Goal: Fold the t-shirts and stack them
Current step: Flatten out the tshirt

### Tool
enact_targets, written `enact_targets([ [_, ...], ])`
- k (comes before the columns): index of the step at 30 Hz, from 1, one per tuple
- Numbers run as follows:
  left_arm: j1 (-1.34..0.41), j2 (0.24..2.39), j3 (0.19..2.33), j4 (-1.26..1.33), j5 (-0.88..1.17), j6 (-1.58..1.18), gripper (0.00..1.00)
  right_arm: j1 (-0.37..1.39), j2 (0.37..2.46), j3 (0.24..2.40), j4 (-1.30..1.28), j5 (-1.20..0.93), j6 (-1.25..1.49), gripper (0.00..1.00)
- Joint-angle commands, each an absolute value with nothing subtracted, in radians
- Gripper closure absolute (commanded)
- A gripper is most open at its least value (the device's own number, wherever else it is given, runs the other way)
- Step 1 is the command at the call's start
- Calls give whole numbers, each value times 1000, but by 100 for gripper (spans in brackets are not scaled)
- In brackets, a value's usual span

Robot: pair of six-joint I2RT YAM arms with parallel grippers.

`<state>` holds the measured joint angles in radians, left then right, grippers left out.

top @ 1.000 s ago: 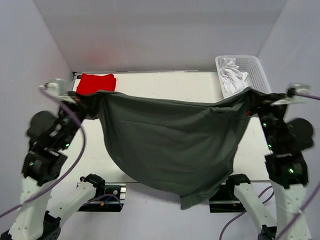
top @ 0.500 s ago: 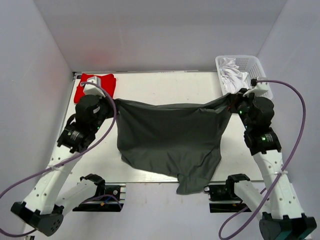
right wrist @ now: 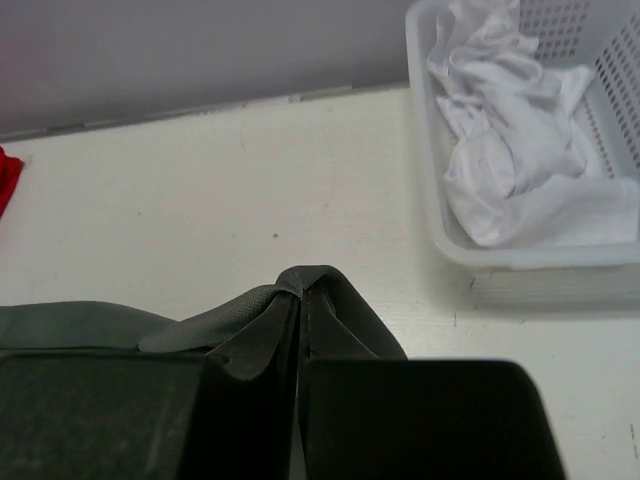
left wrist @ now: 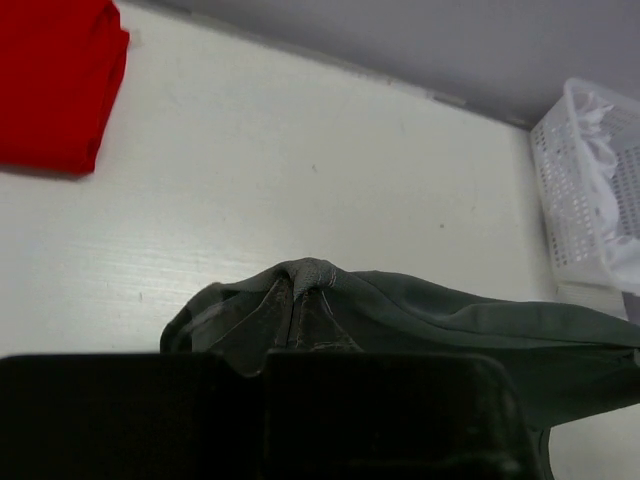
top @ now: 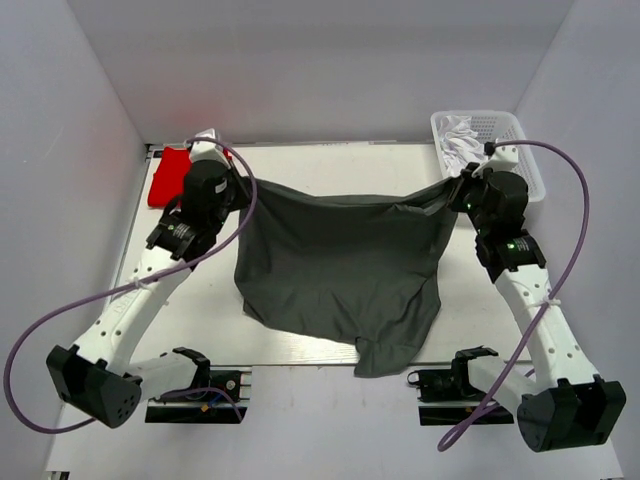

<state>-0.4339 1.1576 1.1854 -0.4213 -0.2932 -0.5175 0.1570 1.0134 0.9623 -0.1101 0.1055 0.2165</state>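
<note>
A dark grey t-shirt [top: 340, 265] hangs stretched between my two grippers over the middle of the white table [top: 330, 165], its lower part draping to the near edge. My left gripper [top: 240, 183] is shut on its left top corner, which shows bunched in the left wrist view [left wrist: 305, 280]. My right gripper [top: 455, 190] is shut on its right top corner, bunched in the right wrist view [right wrist: 305, 285]. A folded red t-shirt [top: 165, 180] lies at the back left, partly hidden by my left arm; it also shows in the left wrist view [left wrist: 50, 85].
A white basket [top: 515, 150] at the back right holds crumpled white t-shirts [top: 460, 135], also in the right wrist view [right wrist: 520, 160]. Grey walls close in the back and both sides. Bare table lies behind the shirt.
Both grippers have moved forward, away from the near edge and toward the back of the table, carrying the grey t-shirt with them. More of the shirt now lies over the table.
</note>
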Motion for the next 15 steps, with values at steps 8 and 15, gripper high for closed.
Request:
enact_targets([
  [8,-428,1014,1340,-302,-400,-396,100,150,940,1224,-49,77,135,100],
  [15,-428,1058,1471,-314,-643,-315,100,150,1000,1416,-72,183,78,100],
])
